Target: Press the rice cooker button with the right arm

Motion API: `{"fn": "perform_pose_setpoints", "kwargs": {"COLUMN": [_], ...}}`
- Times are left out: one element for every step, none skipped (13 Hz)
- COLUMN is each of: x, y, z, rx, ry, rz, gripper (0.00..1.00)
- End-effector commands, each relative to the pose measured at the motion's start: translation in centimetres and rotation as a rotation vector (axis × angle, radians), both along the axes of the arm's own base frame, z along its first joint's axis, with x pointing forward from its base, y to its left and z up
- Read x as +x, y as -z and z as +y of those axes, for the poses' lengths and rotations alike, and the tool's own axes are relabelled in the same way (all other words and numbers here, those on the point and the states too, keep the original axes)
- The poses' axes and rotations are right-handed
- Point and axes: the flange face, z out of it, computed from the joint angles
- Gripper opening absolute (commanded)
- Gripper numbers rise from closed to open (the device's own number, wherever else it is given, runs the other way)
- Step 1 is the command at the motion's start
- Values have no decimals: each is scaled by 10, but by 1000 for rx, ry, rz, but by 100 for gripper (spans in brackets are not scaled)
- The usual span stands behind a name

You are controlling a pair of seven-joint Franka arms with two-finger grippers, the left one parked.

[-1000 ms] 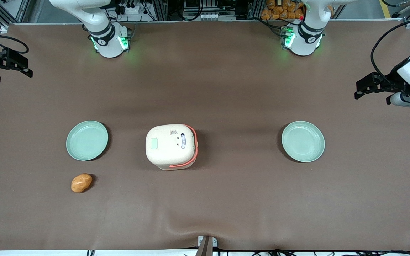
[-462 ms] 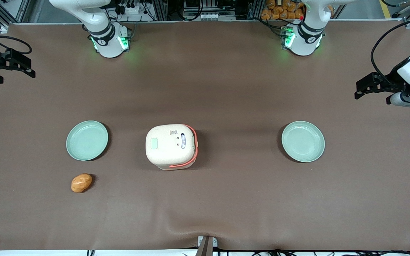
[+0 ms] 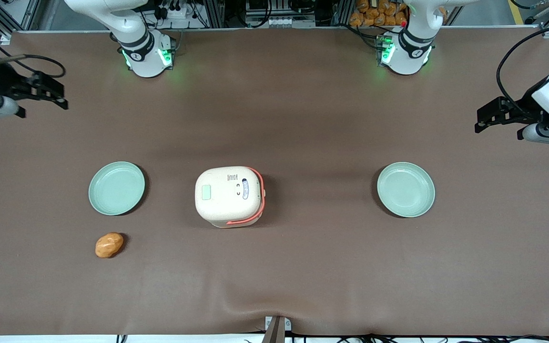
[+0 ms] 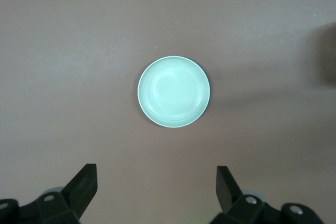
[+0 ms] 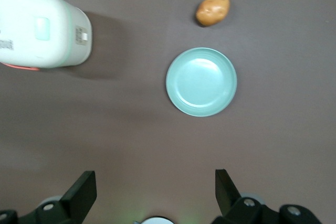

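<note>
I am holding my pincer (image 3: pixel 57 95) high at my end of the table, fingers (image 5: pixel 84 192) apart and carrying nothing, since a press needs no grasp. The rice cooker (image 3: pixel 229 196) is sitting mid-table, lid closed, between two green plates, one toward my end (image 3: pixel 116 188), a potato (image 3: pixel 109 245) lying nearer the front camera than it. I am well apart from the cooker; approach judged barely begun.

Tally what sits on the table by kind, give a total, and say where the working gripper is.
Plates: 2
Rice cooker: 1
Potato: 1
Total: 4
The gripper is open, at the working arm's end, touching nothing.
</note>
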Motion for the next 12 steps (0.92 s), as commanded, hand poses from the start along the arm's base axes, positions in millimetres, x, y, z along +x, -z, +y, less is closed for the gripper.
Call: {"fn": "perform_pose_setpoints", "kwargs": {"x": [7, 7, 8, 8, 8, 8, 8, 9, 9, 9, 11, 15], "y": [1, 2, 2, 4, 7, 11, 11, 16, 27, 36, 45, 59], "z": [10, 14, 19, 29, 42, 54, 73, 96, 117, 142, 162, 176], "rx": [24, 22, 23, 20, 16, 22, 29, 28, 19, 12, 10, 3], "ry": [16, 9, 7, 34, 69, 98, 107, 102, 108, 130, 144, 148], "rz": [5, 6, 7, 10, 18, 27, 15, 9, 26, 26, 17, 23], "gripper": [100, 100, 100, 100, 100, 100, 100, 86, 66, 49, 32, 14]}}
